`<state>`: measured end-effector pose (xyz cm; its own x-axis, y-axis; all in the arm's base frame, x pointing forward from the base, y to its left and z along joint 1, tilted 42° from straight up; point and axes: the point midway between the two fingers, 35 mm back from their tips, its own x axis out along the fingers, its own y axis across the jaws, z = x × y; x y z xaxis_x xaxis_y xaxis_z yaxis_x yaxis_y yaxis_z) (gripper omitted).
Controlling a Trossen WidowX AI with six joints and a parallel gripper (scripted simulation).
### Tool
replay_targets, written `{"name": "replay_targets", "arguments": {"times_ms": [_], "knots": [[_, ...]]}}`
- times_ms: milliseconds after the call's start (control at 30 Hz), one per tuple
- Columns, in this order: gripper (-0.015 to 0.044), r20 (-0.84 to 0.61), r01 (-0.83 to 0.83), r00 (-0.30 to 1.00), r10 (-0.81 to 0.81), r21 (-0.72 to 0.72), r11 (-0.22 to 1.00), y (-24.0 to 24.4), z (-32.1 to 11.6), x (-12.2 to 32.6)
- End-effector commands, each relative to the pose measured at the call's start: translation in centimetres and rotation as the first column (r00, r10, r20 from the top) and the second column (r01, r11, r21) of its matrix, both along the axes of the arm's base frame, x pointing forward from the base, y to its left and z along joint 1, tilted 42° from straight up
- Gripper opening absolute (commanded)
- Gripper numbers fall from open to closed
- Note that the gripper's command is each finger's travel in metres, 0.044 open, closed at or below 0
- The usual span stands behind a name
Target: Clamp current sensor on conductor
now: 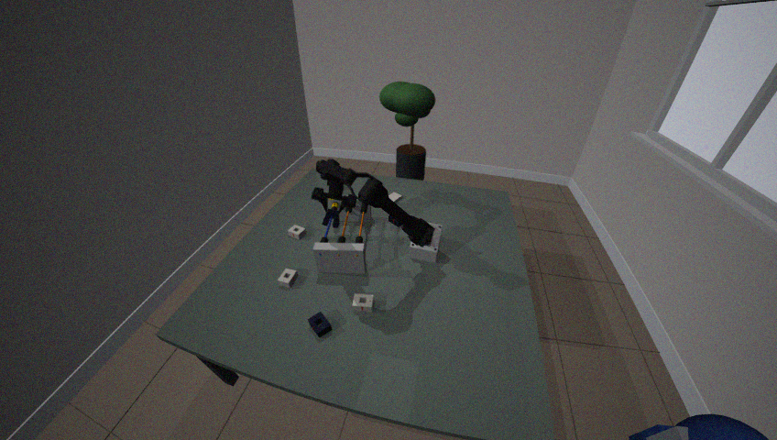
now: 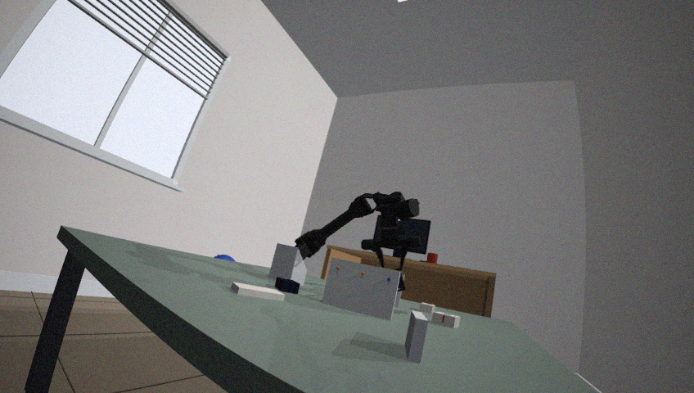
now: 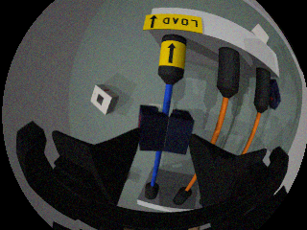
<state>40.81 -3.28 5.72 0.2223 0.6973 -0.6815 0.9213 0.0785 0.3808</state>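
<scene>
My gripper (image 1: 331,219) (image 2: 391,268) (image 3: 165,136) is shut on the dark navy split-core sensor (image 3: 153,129), one finger on each side. The sensor's two halves stand side by side, with a narrow seam between them and a small notch at the top. The blue conductor (image 1: 327,229) (image 3: 168,98) runs behind the sensor and comes out above and below it. Whether it lies inside the sensor's opening is hidden. The yellow LOAD marker (image 3: 174,23) and the yellow arrow collar (image 3: 172,54) are beyond the sensor, at the conductor's far end. The sensor's own arrow is not visible.
Two orange conductors (image 1: 344,225) (image 3: 221,120) run beside the blue one, between a near terminal block (image 1: 340,260) (image 2: 360,291) and the far one. Several white square blocks (image 1: 296,231) (image 3: 104,99) lie on the table. Another dark block (image 1: 319,322) lies at the front.
</scene>
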Motion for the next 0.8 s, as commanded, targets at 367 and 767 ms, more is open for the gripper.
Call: {"name": "replay_targets", "arguments": {"times_ms": [367, 767], "knots": [[0.0000, -0.105, -0.094, 0.990, 0.089, -0.044, 0.995, 0.23, 0.06, 1.14], [0.0131, -0.131, -0.117, 0.985, 0.110, -0.048, 0.992, 0.45, 0.22, 1.28]]}}
